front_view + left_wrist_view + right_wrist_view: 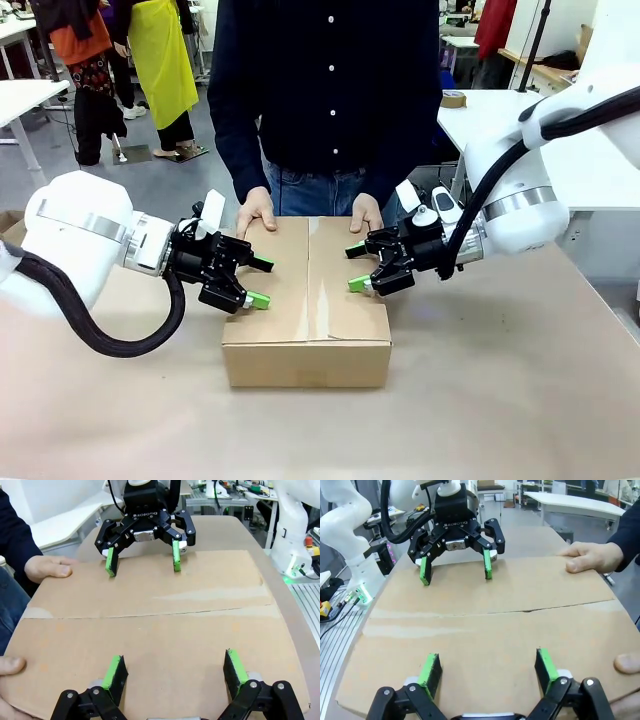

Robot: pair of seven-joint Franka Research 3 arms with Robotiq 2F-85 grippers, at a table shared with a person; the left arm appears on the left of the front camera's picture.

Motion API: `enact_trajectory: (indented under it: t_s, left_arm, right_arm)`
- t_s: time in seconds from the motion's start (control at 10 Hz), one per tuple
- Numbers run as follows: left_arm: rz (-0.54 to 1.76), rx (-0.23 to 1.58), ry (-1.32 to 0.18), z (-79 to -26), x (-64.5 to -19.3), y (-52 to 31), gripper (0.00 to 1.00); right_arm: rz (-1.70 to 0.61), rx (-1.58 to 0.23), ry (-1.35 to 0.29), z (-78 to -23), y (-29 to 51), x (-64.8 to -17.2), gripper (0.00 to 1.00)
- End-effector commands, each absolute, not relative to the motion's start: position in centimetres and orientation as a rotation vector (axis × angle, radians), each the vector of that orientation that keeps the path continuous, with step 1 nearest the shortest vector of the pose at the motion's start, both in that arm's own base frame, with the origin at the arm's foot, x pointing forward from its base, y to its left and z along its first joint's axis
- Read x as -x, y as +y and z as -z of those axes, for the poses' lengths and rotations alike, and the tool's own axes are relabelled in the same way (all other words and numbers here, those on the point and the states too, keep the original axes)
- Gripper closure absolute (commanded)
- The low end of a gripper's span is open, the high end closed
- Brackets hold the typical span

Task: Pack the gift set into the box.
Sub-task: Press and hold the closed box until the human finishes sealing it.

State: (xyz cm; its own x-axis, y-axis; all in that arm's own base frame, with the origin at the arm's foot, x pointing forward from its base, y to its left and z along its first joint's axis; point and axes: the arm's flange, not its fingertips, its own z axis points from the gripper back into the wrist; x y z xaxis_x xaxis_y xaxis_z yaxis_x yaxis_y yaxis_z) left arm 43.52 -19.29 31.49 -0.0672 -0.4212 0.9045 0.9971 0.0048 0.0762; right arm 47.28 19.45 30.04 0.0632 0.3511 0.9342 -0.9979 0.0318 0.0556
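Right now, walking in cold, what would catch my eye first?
A brown cardboard box sits closed in the middle of the table. The left gripper and right gripper, both open, face each other across its top. A person's hands rest on its far edge.

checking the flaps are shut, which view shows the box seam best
Left wrist view: the seam of the box lies large and closed across the frame. Right wrist shows it similarly; front view foreshortens it.

A tan table (500,400) lies below the right gripper (357,268); well beyond that gripper, a tape roll (453,99) sits on a white table (492,106).
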Motion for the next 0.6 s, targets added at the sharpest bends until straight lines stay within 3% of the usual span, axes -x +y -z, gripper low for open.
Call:
enact_trajectory:
  t_s: [0.0,0.5]
  left_arm:
    - [1.424,0.830,-0.944,-31.59,-43.40,-19.36,0.00]
    - [1.424,0.830,-0.944,-31.59,-43.40,-19.36,0.00]
  right_arm:
    - [-1.314,-0.954,-0.900,-29.95,19.79,-47.13,0.00]
    - [-1.314,-0.954,-0.900,-29.95,19.79,-47.13,0.00]
